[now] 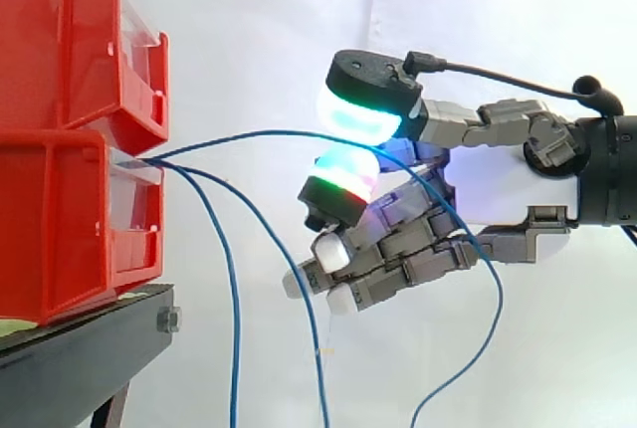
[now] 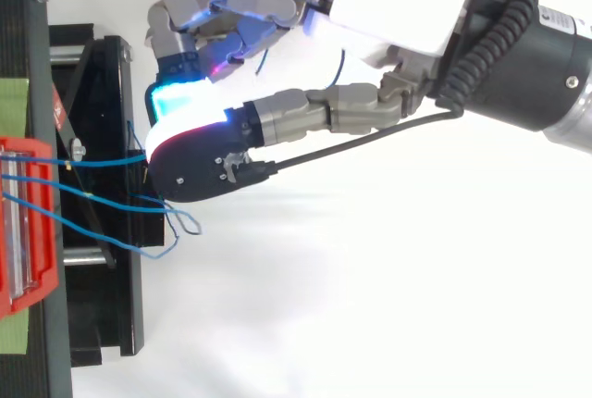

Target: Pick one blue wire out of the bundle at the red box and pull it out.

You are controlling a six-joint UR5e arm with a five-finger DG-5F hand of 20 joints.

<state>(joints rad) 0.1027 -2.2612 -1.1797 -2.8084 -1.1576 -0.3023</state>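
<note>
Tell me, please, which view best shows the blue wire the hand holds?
The side view: the blue wire runs from the red box in between the hand's thumb and finger pads, then loops down in front of the fingers. The top view gives a short stretch from box to thumb, which covers the pinch.

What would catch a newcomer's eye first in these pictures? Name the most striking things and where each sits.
The hand with its glowing pads stands out most, reaching in from the right of the side view at mid-height. It pinches one blue wire that runs from the lower of the stacked red bins at the left. Two more blue wires hang down from that bin.
</note>
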